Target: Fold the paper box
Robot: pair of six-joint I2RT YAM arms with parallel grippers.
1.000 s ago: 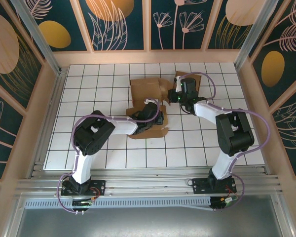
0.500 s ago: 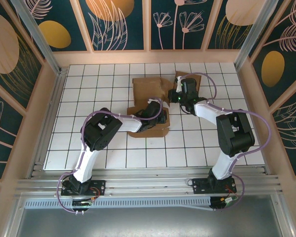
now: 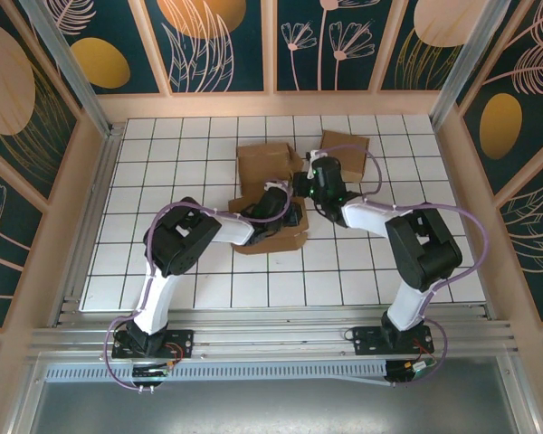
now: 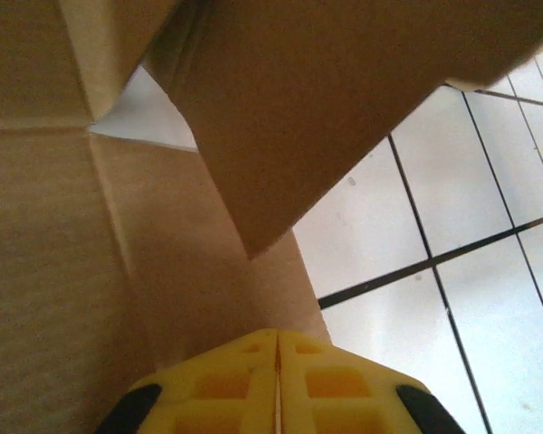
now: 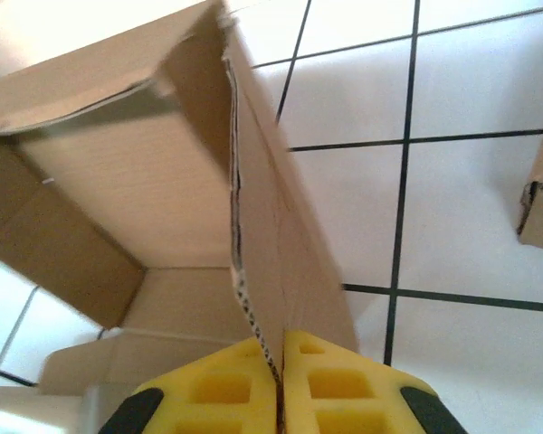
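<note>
the paper box (image 3: pixel 264 165) lies open near the middle of the desk (image 3: pixel 163 190), flaps spread, its inside bare brown cardboard. the desk is white with a black grid, fenced by dark teal walls (image 3: pixel 226 45) painted with gold discs and pale leaves. the box's long axis runs from the arms' side toward the far wall. the right fingers (image 5: pixel 335 389) pinch the edge of one raised box wall. the left fingers (image 4: pixel 226 389) are pressed together at the box's edge, cardboard beside them, not between them.
</note>
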